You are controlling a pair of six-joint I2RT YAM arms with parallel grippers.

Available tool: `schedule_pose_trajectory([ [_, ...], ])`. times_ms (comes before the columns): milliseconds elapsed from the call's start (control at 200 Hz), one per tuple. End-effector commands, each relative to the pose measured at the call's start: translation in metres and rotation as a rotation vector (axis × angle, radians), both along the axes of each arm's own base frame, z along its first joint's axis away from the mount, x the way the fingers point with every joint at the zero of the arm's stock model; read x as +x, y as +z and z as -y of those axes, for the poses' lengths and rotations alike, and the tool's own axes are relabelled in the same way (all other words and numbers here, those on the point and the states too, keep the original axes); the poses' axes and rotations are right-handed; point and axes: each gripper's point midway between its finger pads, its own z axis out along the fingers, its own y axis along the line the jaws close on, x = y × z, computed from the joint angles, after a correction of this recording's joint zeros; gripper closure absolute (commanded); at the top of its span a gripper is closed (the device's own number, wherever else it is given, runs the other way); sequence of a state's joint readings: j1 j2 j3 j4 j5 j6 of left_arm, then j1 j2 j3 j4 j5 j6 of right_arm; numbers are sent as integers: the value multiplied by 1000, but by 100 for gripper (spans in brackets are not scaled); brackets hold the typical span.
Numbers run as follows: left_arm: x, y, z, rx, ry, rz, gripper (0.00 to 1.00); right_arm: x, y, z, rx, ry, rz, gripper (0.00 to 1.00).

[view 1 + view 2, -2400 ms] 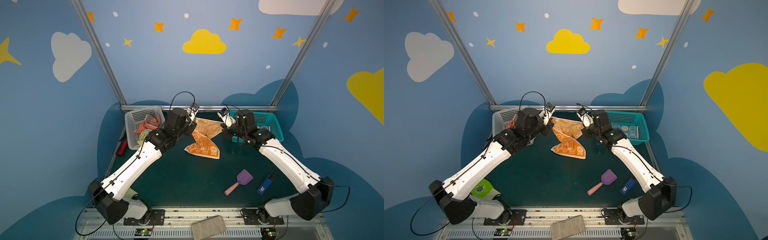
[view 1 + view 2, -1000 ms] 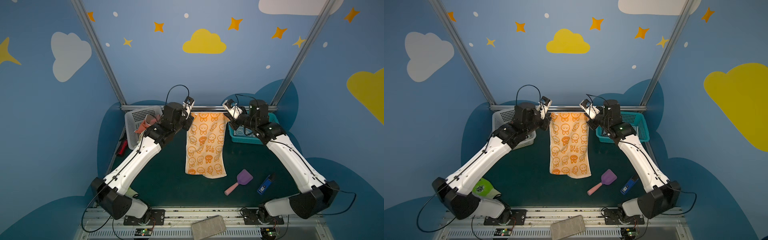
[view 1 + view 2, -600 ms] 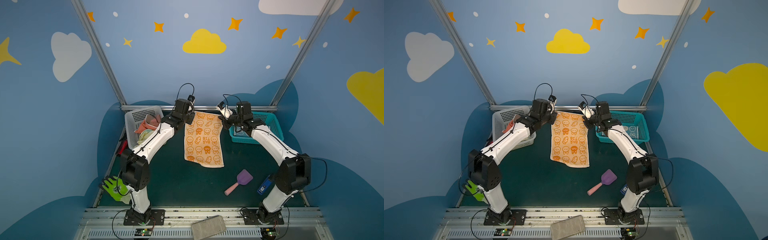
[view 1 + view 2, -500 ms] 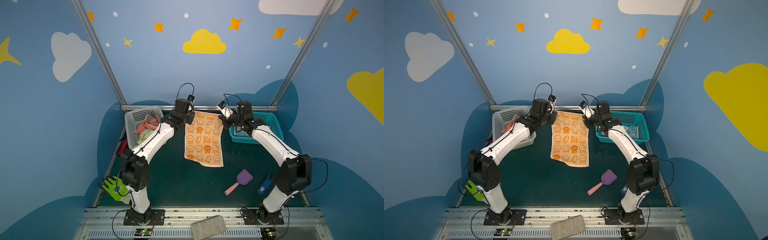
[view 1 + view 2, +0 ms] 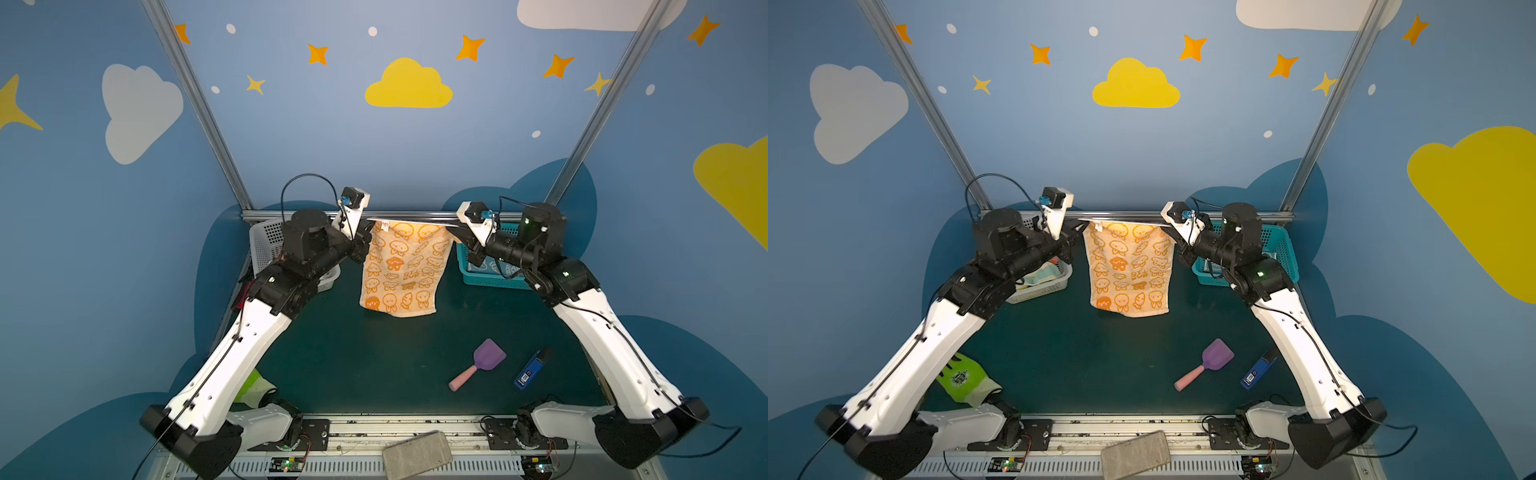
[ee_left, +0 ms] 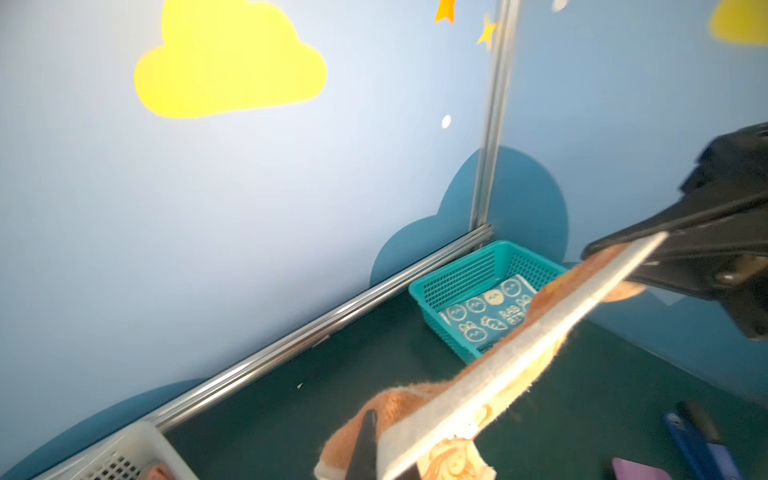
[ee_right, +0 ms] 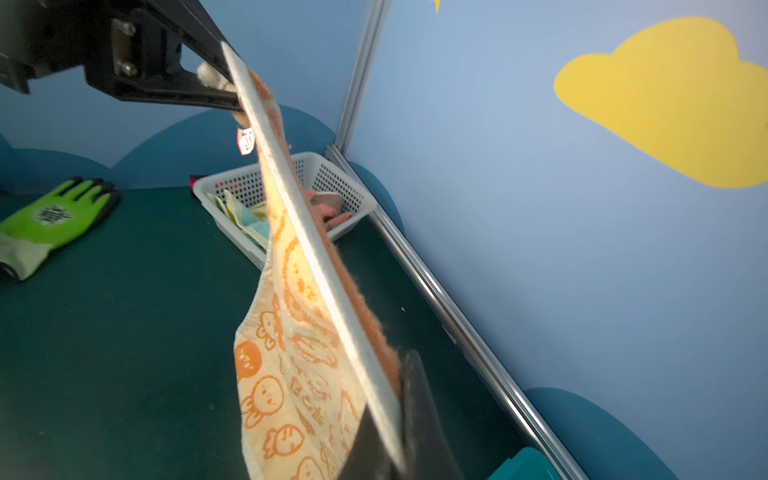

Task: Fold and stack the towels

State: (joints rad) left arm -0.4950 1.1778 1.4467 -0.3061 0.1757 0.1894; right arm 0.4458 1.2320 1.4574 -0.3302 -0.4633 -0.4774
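Note:
A cream towel (image 5: 400, 266) (image 5: 1128, 266) with orange rabbits hangs flat and taut at the back of the table. Its top edge is stretched between both grippers. My left gripper (image 5: 367, 232) (image 6: 382, 453) is shut on its top left corner. My right gripper (image 5: 455, 235) (image 7: 399, 415) is shut on its top right corner. Its lower edge hangs down toward the green table top (image 5: 374, 374). A blue rabbit towel (image 6: 486, 311) lies in the teal basket (image 5: 490, 279). A pale striped towel (image 7: 245, 216) and a salmon towel (image 7: 329, 208) lie in the white basket (image 7: 332, 174).
A lime-green glove (image 5: 963, 379) lies at the front left, partly under the left arm. A purple scoop with a pink handle (image 5: 482, 362) and a blue device (image 5: 529, 372) lie at the front right. A grey block (image 5: 416, 455) rests on the front rail.
Half a second ago the cream towel lay spread on the table, held by its far edge. Both grippers have since risen and the towel hangs upright between them.

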Motion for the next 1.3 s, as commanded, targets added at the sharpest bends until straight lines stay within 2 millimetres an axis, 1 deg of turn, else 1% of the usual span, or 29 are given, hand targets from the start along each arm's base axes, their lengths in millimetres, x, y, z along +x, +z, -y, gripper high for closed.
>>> schedule_pose_trajectory([
  [0,-38,13,-17,-28,-14,42,96,-31,-1,9,21,29,-45,100],
  [90,-69,29,-26,-85,-44,89,96,-58,13,8,56,82,-17,100],
  [125,-81,34,-25,-108,-81,102,96,-68,17,7,65,103,-5,100],
  [170,-93,40,-29,-131,-94,116,96,-79,23,7,80,121,8,100],
  [235,-105,47,-32,-156,-115,131,96,-88,30,8,99,131,23,100],
  [280,-110,49,-33,-165,-124,137,96,-93,35,9,114,135,31,100],
  [345,-111,50,-34,-176,-121,135,96,-95,40,10,126,131,37,100],
  [431,-105,49,-36,-171,-93,133,96,-88,42,11,127,102,39,100],
  [466,-99,48,-36,-163,-74,132,96,-81,40,11,119,77,37,100],
  [496,-94,44,-35,-151,-65,125,96,-75,39,11,112,57,34,100],
  [506,-90,44,-38,-149,-39,125,96,-73,38,11,110,51,34,100],
  [546,-78,39,-39,-132,3,114,96,-63,34,11,96,25,25,100],
  [666,-38,16,-37,-55,104,64,96,-26,15,9,58,-44,-18,100],
  [771,4,-7,-40,4,206,20,96,10,-1,8,34,-89,-54,100],
  [826,27,-18,-44,19,255,-13,96,32,-12,7,20,-117,-79,100],
  [916,65,-41,-50,42,323,-70,96,65,-30,4,-6,-152,-109,100],
  [1001,97,-67,-51,79,364,-115,96,97,-50,1,-32,-181,-144,100],
  [1076,121,-88,-50,107,396,-144,96,124,-69,-1,-53,-209,-171,100],
  [1096,127,-92,-50,111,407,-151,96,132,-78,-3,-63,-214,-186,100],
  [1141,140,-104,-51,120,430,-165,96,148,-91,-5,-76,-226,-210,100],
  [1237,163,-128,-52,144,472,-201,96,176,-123,-11,-124,-239,-261,100],
  [1297,173,-144,-52,168,493,-231,96,190,-145,-14,-148,-249,-291,100],
])
